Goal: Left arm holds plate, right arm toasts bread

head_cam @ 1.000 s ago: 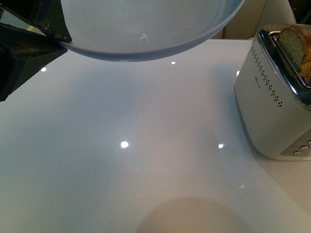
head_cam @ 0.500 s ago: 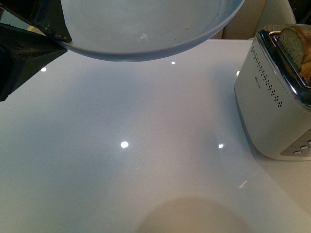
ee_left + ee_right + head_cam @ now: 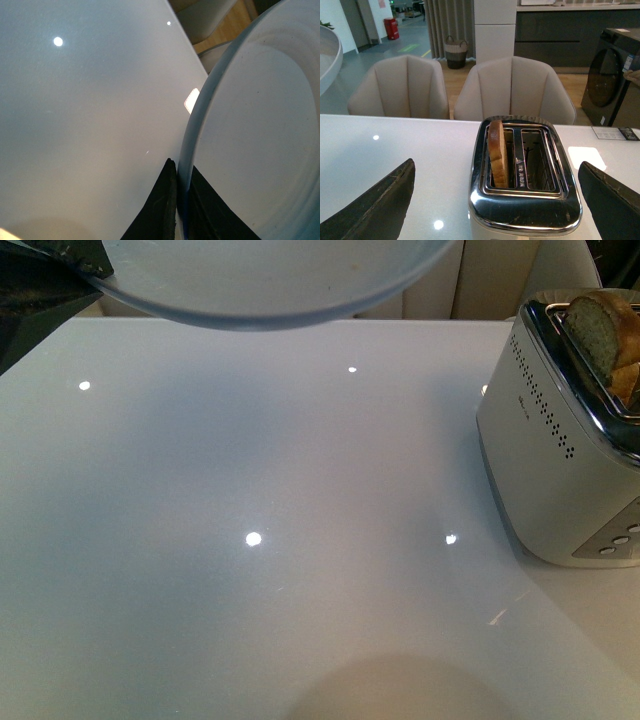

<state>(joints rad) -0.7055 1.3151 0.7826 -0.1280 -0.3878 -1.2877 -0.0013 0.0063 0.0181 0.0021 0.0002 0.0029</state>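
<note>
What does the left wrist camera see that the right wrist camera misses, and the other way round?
Only the left wrist view: the left gripper pinching the plate by its rim. Only the right wrist view: the toaster with the bread standing in one slot, the other slot empty, and the right gripper open. Both: the white table and part of the plate.
</note>
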